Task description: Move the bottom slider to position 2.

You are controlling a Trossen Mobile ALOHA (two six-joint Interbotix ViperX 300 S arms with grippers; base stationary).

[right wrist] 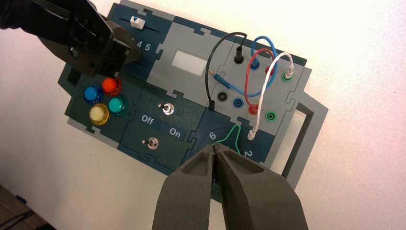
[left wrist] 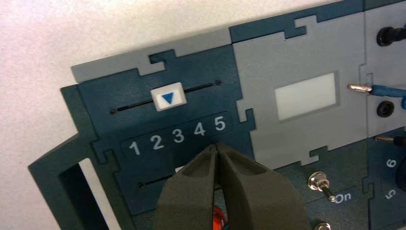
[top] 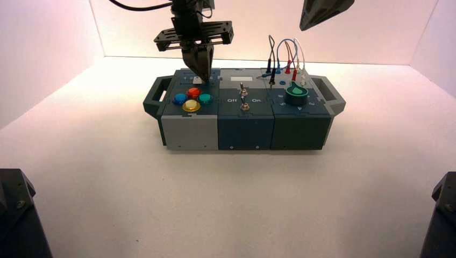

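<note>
Left wrist view shows the bottom slider (left wrist: 179, 168) as a white sliver below the number row, mostly hidden by the left gripper (left wrist: 216, 147); its setting can't be read. It should be light, with slight track friction and smooth sides, so a gentle sideways push low on the knob towards the 2 (left wrist: 157, 142) seems best. The left jaws are together, pointing down over the slider panel. The right gripper (right wrist: 214, 147), also closed, waits above the dial.
</note>
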